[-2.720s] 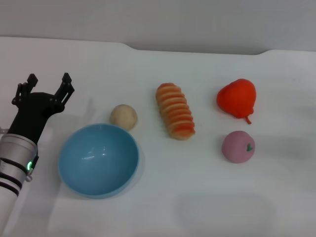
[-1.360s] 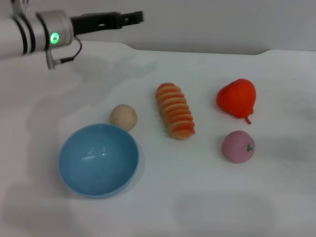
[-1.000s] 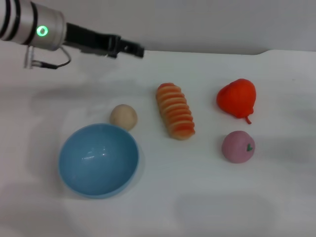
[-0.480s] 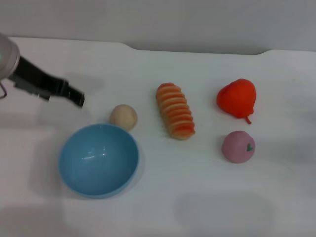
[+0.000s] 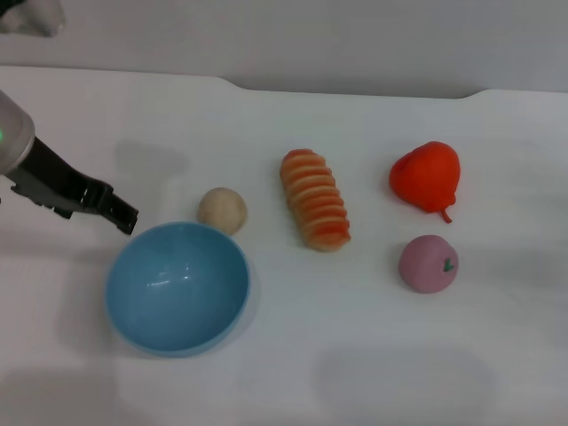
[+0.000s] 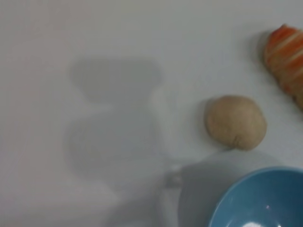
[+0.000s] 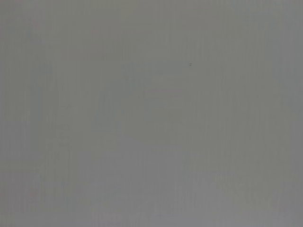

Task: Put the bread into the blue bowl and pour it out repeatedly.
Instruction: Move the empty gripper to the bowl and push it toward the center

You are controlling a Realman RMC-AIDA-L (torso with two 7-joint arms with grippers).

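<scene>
The bread (image 5: 315, 199), an orange-brown loaf with cream stripes, lies on the white table near its middle, and its end shows in the left wrist view (image 6: 286, 56). The blue bowl (image 5: 177, 286) stands upright with nothing in it at the front left; part of its rim appears in the left wrist view (image 6: 260, 198). My left gripper (image 5: 122, 217) reaches in from the left, seen edge-on, its tip just above the bowl's far-left rim and well left of the bread. It holds nothing that I can see. My right gripper is out of view.
A small beige ball (image 5: 222, 210) (image 6: 235, 122) sits between bowl and bread, close to the bowl's far rim. A red pear (image 5: 427, 175) and a pink apple (image 5: 428, 264) lie to the right. The right wrist view is plain grey.
My left arm swung up from beside the bowl, reached across the back of the table, then came back down to the left. Its tip now sits at the bowl's far-left rim. The objects have not moved.
</scene>
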